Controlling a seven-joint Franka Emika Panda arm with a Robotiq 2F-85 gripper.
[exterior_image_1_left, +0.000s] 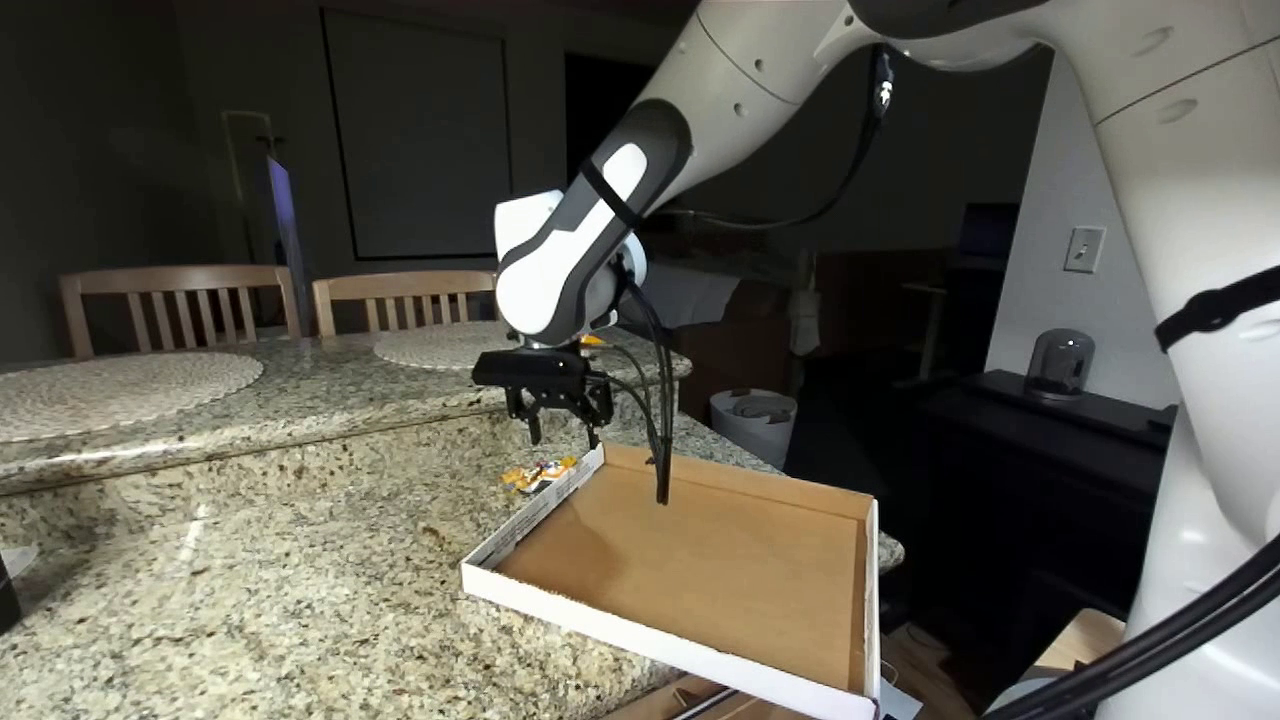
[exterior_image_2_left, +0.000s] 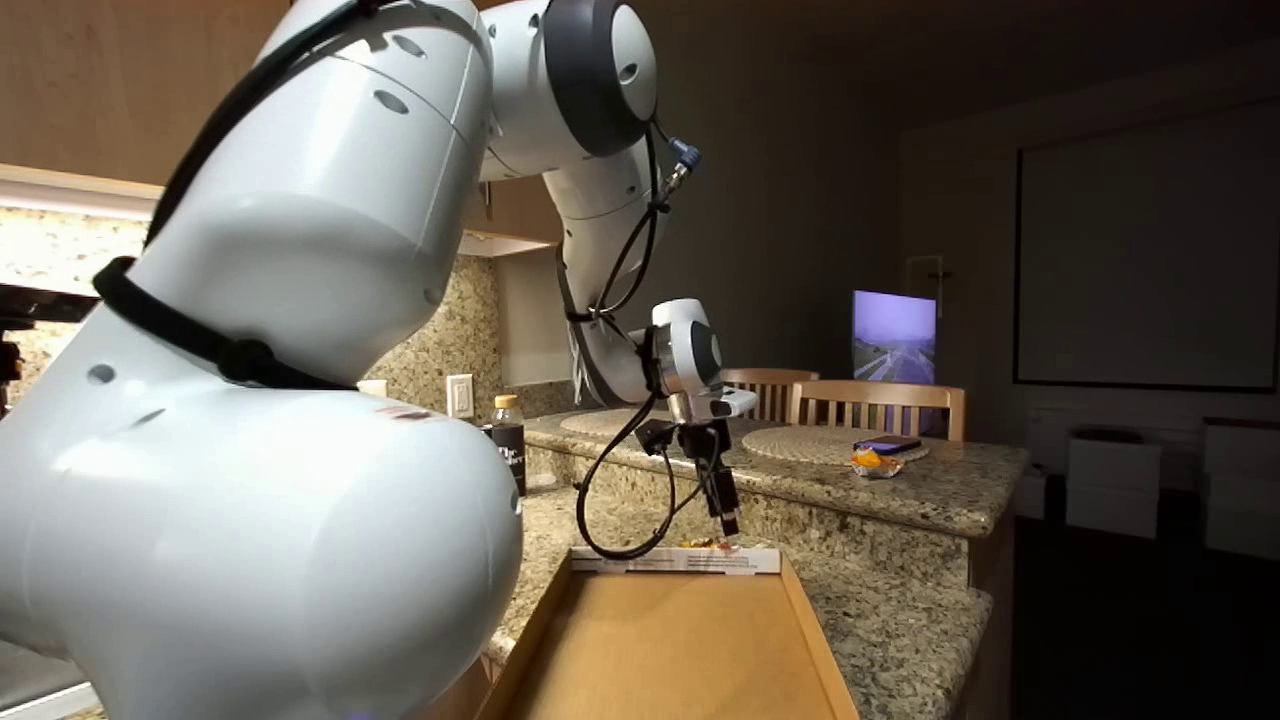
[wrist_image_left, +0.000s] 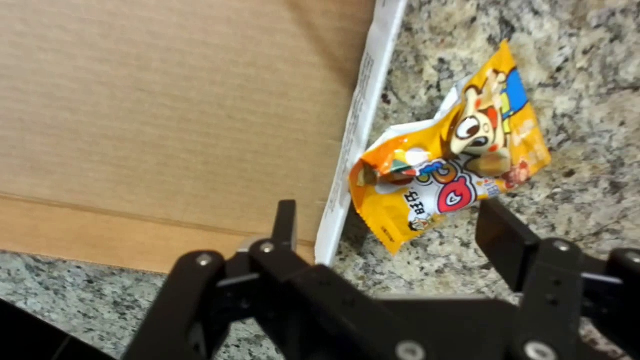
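My gripper hangs above the stone counter near the far corner of a shallow cardboard box. In the wrist view its fingers stand wide apart with nothing held between them. A crumpled orange snack packet with a cartoon face lies on the granite, right along the outside of the white box wall. One finger appears over the box's inner edge, the other by the packet's lower edge. In an exterior view the packet is below the fingertips, with a gap visible. Elsewhere, the packet is mostly hidden behind the box wall.
A raised granite ledge runs behind the gripper, bearing round woven placemats. Another orange packet and a phone rest up there. A dark bottle stands by the wall. Cables loop beside the wrist.
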